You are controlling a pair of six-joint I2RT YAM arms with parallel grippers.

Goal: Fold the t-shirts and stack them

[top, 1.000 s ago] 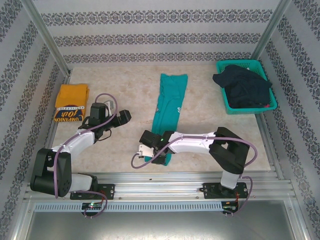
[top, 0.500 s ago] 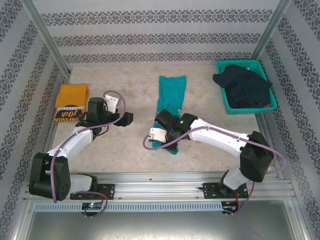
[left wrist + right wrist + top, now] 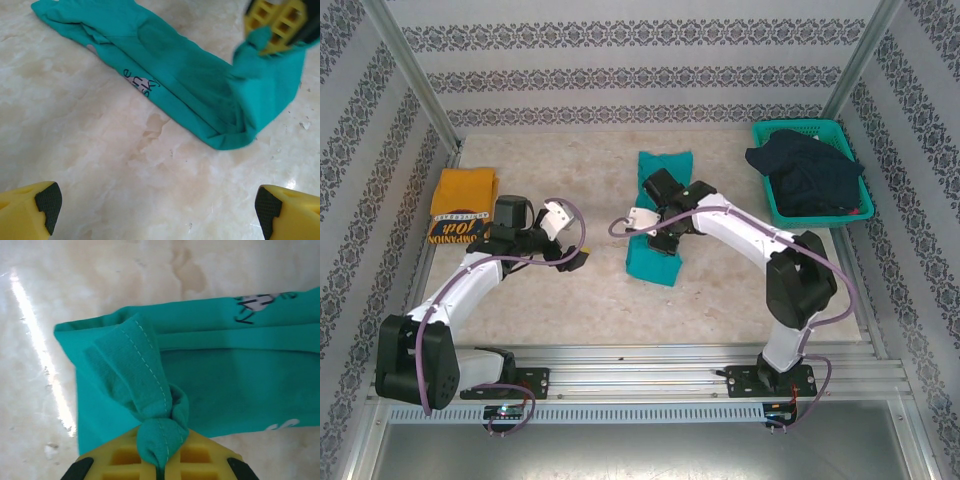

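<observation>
Right wrist: R gripper clamps teal shirt hem; L gripper agape over tabletop, near shirt edge.

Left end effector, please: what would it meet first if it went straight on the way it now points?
Probably the bare marble table, just short of the teal t-shirt. The open left end effector tilts down toward that spot, though depth is hard to judge.

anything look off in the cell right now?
Nothing damaged or spilled. The teal t-shirt lies slanted mid-table, half folded, its bunched hem pinched in the shut right gripper. A heap of dark clothes overhangs the left rim of the mesh basket. The yellow t-shirt sits folded at the left edge.
</observation>
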